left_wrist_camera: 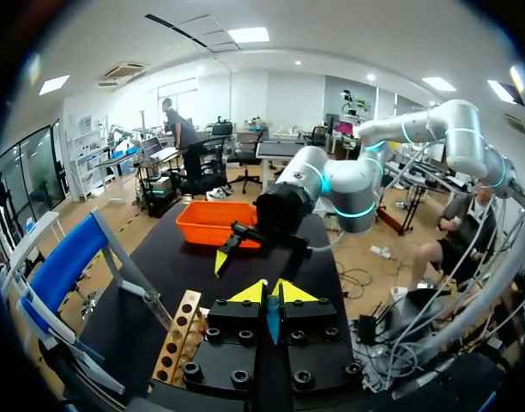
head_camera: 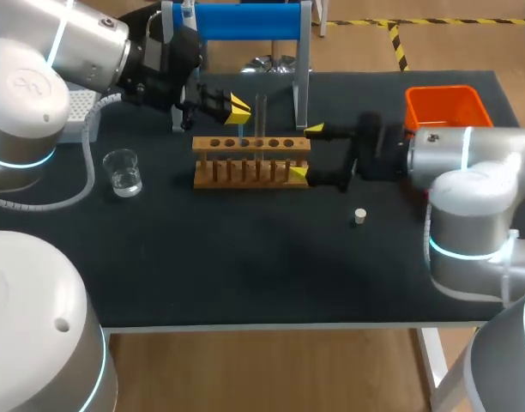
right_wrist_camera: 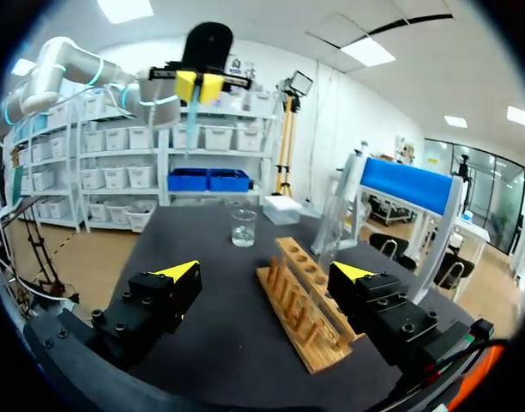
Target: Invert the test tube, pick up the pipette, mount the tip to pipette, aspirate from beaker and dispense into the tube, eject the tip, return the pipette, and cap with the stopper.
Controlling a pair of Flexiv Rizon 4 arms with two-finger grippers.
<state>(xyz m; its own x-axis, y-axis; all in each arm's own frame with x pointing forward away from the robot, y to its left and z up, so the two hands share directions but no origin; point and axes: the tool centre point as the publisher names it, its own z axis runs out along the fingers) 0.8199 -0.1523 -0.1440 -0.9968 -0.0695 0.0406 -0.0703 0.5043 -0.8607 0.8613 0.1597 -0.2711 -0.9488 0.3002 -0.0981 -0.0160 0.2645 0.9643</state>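
Left hand (head_camera: 237, 107) clamped on pipette (head_camera: 241, 131), tip hanging vertical over rack (head_camera: 245, 167). Test tube (head_camera: 261, 113) upright in rack, just at tip's 3 o'clock. Right hand (head_camera: 305, 153) apart, flanking rack's 3 o'clock end.

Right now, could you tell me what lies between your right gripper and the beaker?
The wooden rack lies between right gripper and beaker, clearest in the head view.
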